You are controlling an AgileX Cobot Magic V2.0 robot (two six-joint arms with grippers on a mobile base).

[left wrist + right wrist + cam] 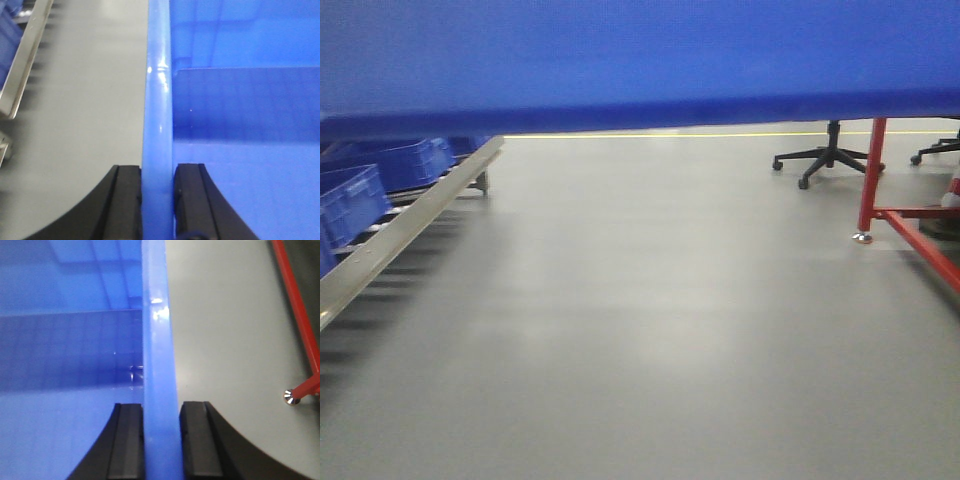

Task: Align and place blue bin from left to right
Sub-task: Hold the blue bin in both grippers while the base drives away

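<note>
The blue bin (640, 60) is the largest thing in view. It fills the whole top band of the front view from left edge to right, very near the camera, and the grey floor (650, 330) shows below its lower edge. It sits between the two arms, and each arm grips one side wall.

The left gripper (158, 200) is closed down to the thickness of the wall. Its two black fingers (127, 200) press on either side of the bin's left rim (157, 125), one outside over the floor and one inside the bin. The right gripper (161, 440) is narrowed in the same way, and its black pads (197, 440) clamp the right rim (157, 365) from both faces. Each wrist view shows the bin's smooth blue interior beyond the rim.

On the left of the scene a metal roller rack (410, 225) runs from near to far. It carries darker blue bins (410, 160) with ribbed walls. On the right stands a red frame (872, 175), and its leg ends in a small silver foot (862, 237) on the floor. Far right, behind the frame, the black star base of an office chair (825, 155) is visible. A thin yellow line (670, 134) crosses the far floor just under the bin's edge.
</note>
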